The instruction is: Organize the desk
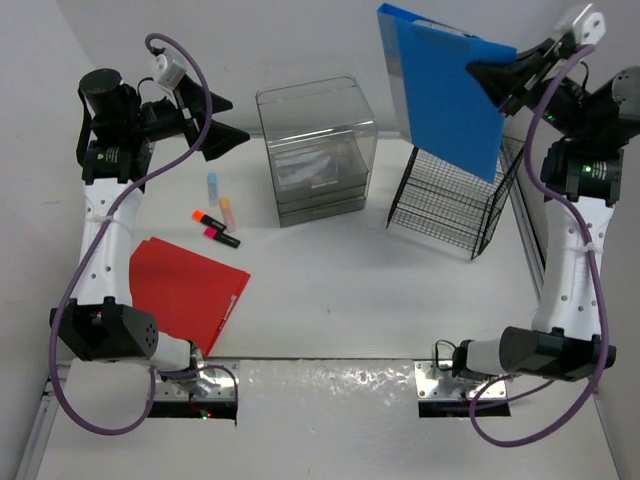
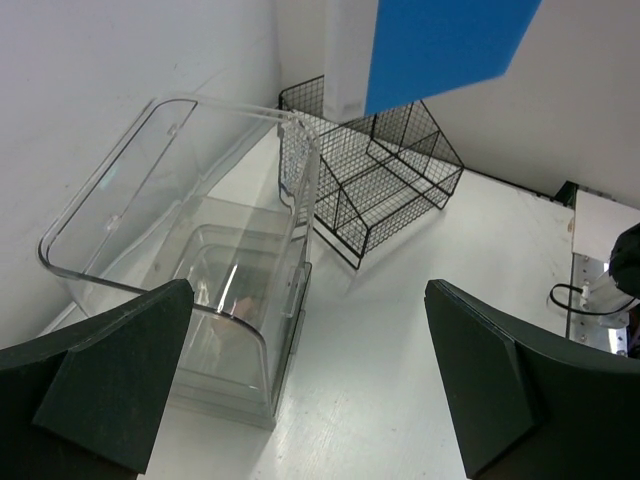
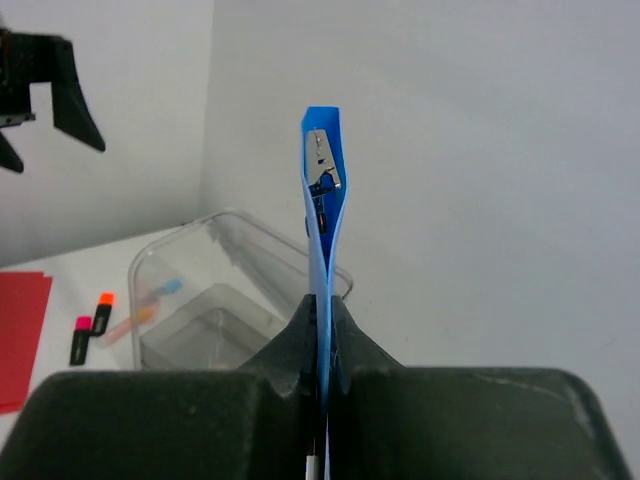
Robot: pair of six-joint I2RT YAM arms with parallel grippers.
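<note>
The white desk [image 1: 330,290] carries a clear plastic drawer box [image 1: 315,150], a black wire rack [image 1: 455,205], a red folder [image 1: 188,290] and several highlighters [image 1: 215,228]. My right gripper [image 1: 492,78] is shut on a blue folder [image 1: 445,85] and holds it on edge in the air above the wire rack. In the right wrist view the folder [image 3: 320,230] stands edge-on between the shut jaws [image 3: 322,312]. My left gripper [image 1: 225,120] is open and empty, raised left of the drawer box. In its view the drawer box [image 2: 200,260] lies below the gripper [image 2: 310,380].
Grey walls close in at the back and the sides. The wire rack [image 2: 375,175] stands at the back right against the wall. The arm bases [image 1: 190,385] are bolted at the near edge. A metal rail [image 1: 530,240] runs along the right edge.
</note>
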